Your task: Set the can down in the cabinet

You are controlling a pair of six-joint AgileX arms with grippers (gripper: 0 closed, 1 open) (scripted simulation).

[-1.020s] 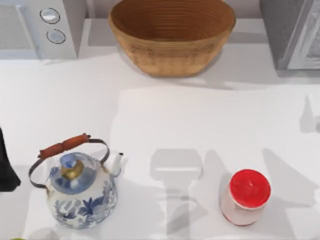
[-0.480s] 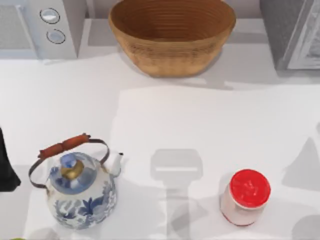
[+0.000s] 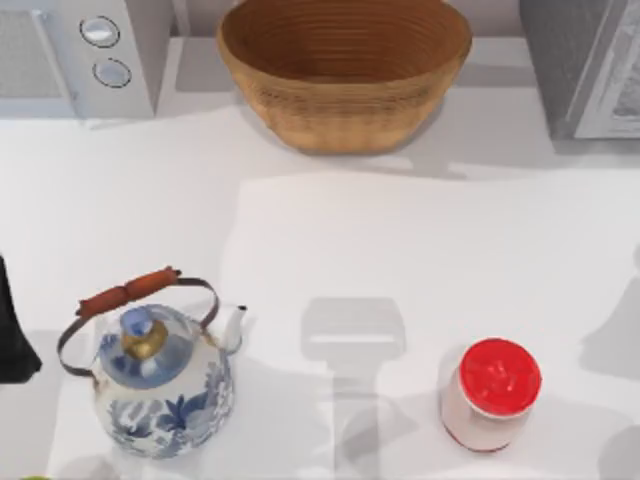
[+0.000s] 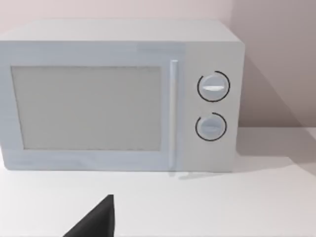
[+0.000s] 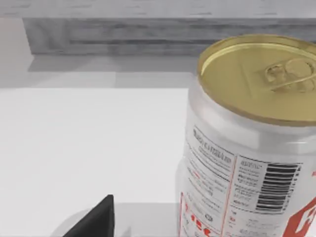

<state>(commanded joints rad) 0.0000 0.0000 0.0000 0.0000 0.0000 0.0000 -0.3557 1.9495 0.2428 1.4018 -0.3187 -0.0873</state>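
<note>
the can stands upright, kettle well left, basket behind; claw states: cannot tell.

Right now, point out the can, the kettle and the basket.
can (image 3: 499, 376), right wrist view, on its gold top
kettle (image 3: 165, 385), top view, on its floral body
basket (image 3: 345, 112), top view, on its outer wall

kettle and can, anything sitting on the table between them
A red-lidded jar: in the top view the table between the kettle and the jar is bare, crossed by grey shadows.
</note>
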